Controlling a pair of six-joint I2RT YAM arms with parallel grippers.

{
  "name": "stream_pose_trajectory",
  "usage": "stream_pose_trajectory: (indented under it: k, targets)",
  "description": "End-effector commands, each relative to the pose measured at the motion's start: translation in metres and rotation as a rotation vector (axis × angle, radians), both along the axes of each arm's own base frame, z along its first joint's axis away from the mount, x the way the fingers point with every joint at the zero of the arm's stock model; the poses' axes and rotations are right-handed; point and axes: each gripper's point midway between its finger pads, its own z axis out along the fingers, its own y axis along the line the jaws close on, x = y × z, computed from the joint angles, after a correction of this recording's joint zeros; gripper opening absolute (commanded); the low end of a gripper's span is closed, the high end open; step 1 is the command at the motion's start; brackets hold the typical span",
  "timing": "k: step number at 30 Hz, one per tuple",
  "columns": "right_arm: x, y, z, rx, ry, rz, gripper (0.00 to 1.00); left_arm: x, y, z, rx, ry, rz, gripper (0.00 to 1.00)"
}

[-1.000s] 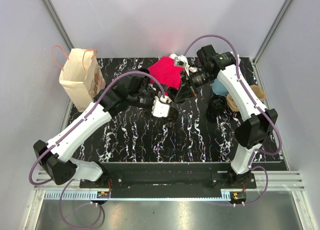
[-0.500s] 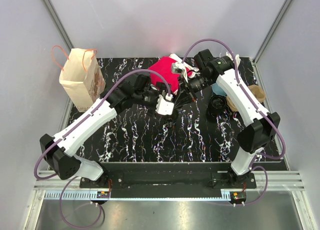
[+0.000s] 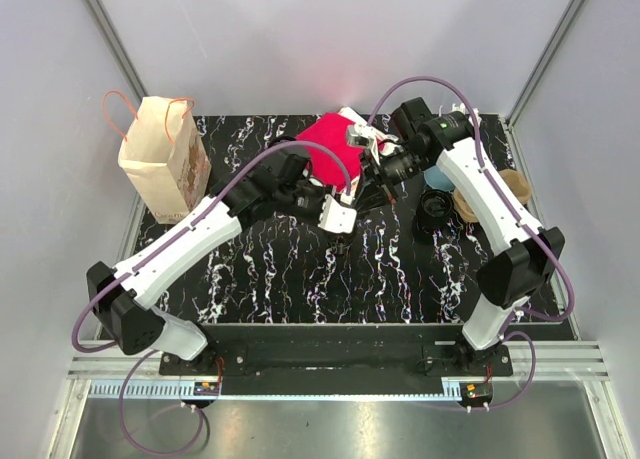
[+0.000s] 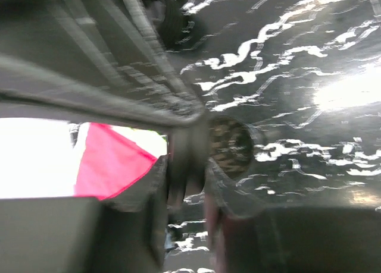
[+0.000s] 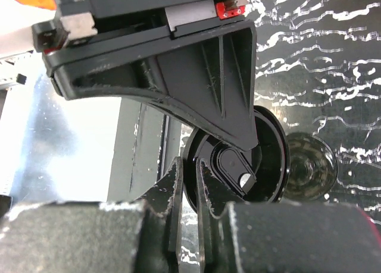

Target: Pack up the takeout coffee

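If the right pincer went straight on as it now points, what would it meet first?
Most likely the left pincer, just ahead at the black lid in the right pincer; depth unclear.

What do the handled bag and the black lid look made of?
Bag: brown kraft paper by its look, matte, with creased, folded sides.
Black lid: probably moulded plastic, slightly glossy; its thin, stiff rim and raised rings catch faint highlights.

Blurred dark round object (image 4: 232, 145), red patch (image 4: 113, 163), black marbled tabletop (image 4: 297, 77) behind.
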Motion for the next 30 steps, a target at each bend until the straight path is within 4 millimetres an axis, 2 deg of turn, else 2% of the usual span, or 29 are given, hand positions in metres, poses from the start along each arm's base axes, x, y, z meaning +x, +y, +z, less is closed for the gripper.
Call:
stream_pose_trajectory:
  k: [1, 2, 4, 5, 6, 7, 8, 10, 11, 12, 13, 14, 15, 16, 18, 19, 20, 21, 22, 24, 25, 26, 29, 30]
  targets:
    - [-0.054, -0.019, 0.018, -0.059, 0.163, 0.031, 0.1, 0.011, -0.015, 0.023, -0.078, -0.021, 0.047, 0.08]
    - [-0.051, -0.021, 0.016, -0.07, 0.142, 0.025, 0.11, 0.01, -0.016, 0.023, -0.08, -0.011, 0.057, 0.01]
    - [-0.047, -0.024, 0.015, -0.098, 0.114, 0.009, 0.33, 0.008, -0.016, 0.021, -0.087, 0.03, 0.083, 0.0]
    - [-0.037, -0.028, 0.008, -0.146, 0.059, -0.019, 0.41, 0.006, -0.015, 0.023, -0.096, 0.046, 0.095, 0.0]
    - [-0.032, -0.033, 0.008, -0.166, 0.015, -0.052, 0.54, 0.005, -0.014, 0.024, -0.1, 0.063, 0.109, 0.0]
    - [-0.027, -0.036, 0.006, -0.191, 0.0, -0.092, 0.59, 0.004, -0.012, 0.024, -0.106, 0.1, 0.142, 0.0]
    - [-0.013, -0.042, -0.005, -0.233, -0.063, -0.137, 0.64, 0.001, -0.01, 0.024, -0.111, 0.114, 0.159, 0.0]
    - [-0.009, -0.052, 0.002, -0.246, -0.168, -0.206, 0.77, 0.0, -0.004, 0.022, -0.109, 0.144, 0.198, 0.0]
    - [0.003, -0.057, -0.003, -0.276, -0.231, -0.253, 0.81, -0.002, -0.001, 0.022, -0.108, 0.154, 0.211, 0.0]
    - [0.001, -0.063, 0.007, -0.267, -0.288, -0.281, 0.89, -0.004, 0.002, 0.018, -0.093, 0.179, 0.229, 0.0]
    - [0.003, -0.068, 0.005, -0.28, -0.313, -0.302, 0.91, -0.005, 0.006, 0.015, -0.078, 0.192, 0.239, 0.0]
    - [0.01, -0.074, 0.01, -0.294, -0.374, -0.337, 0.93, -0.004, 0.007, 0.019, -0.078, 0.2, 0.247, 0.0]
    - [0.007, -0.08, 0.019, -0.286, -0.437, -0.351, 0.95, -0.007, 0.013, 0.014, -0.056, 0.249, 0.265, 0.0]
    - [0.011, -0.089, 0.012, -0.324, -0.471, -0.379, 1.0, -0.004, 0.016, 0.009, -0.047, 0.304, 0.273, 0.0]
    - [0.012, -0.097, 0.023, -0.313, -0.582, -0.4, 1.0, -0.003, 0.022, 0.019, -0.05, 0.403, 0.301, 0.0]
    - [0.014, -0.105, 0.01, -0.364, -0.606, -0.412, 1.0, 0.005, 0.025, 0.016, -0.057, 0.483, 0.311, 0.0]
    - [0.017, -0.106, 0.011, -0.369, -0.652, -0.419, 1.0, 0.007, 0.027, 0.019, -0.063, 0.531, 0.313, 0.0]
    - [0.015, -0.11, 0.015, -0.373, -0.711, -0.415, 1.0, 0.002, 0.027, 0.032, -0.087, 0.603, 0.294, 0.0]
    - [0.016, -0.115, 0.002, -0.418, -0.73, -0.413, 1.0, 0.014, 0.032, 0.025, -0.081, 0.661, 0.329, 0.0]
    - [0.016, -0.11, 0.004, -0.415, -0.812, -0.387, 1.0, 0.013, 0.033, 0.036, -0.088, 0.745, 0.332, 0.0]
    - [0.019, -0.11, 0.002, -0.433, -0.832, -0.397, 1.0, 0.019, 0.033, 0.028, -0.073, 0.792, 0.354, 0.0]
    - [0.017, -0.101, 0.001, -0.43, -0.847, -0.37, 1.0, 0.021, 0.033, 0.029, -0.07, 0.819, 0.361, 0.0]
    - [0.019, -0.089, 0.005, -0.441, -0.907, -0.344, 1.0, 0.02, 0.03, 0.023, -0.044, 0.947, 0.381, 0.0]
    - [0.017, -0.077, 0.003, -0.438, -0.926, -0.304, 1.0, 0.015, 0.029, 0.022, -0.037, 1.004, 0.375, 0.0]
